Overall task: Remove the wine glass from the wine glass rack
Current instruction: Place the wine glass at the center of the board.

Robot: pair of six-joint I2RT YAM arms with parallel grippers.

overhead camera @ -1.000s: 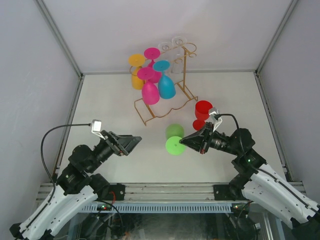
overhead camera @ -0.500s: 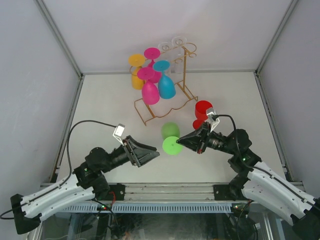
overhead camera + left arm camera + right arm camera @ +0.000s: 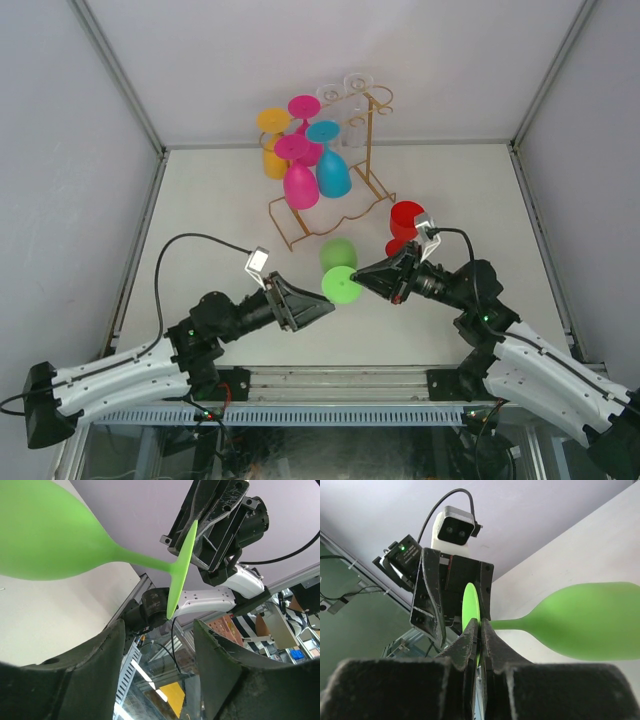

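My right gripper is shut on the round foot of a green wine glass and holds it on its side above the table, bowl pointing to the rack. In the right wrist view the jaws pinch the foot's edge and the green glass lies to the right. My left gripper is open, just left of and below the foot, not touching it. In the left wrist view the green glass sits above my open fingers. The gold wire wine glass rack stands at the back.
Pink, blue, yellow, magenta and clear glasses hang on the rack. A red glass stands on the table just behind my right gripper. Walls close the table on three sides.
My left arm has swung right and toward me, bringing its open gripper close under the green glass's foot. My right gripper has carried the glass slightly left and away.
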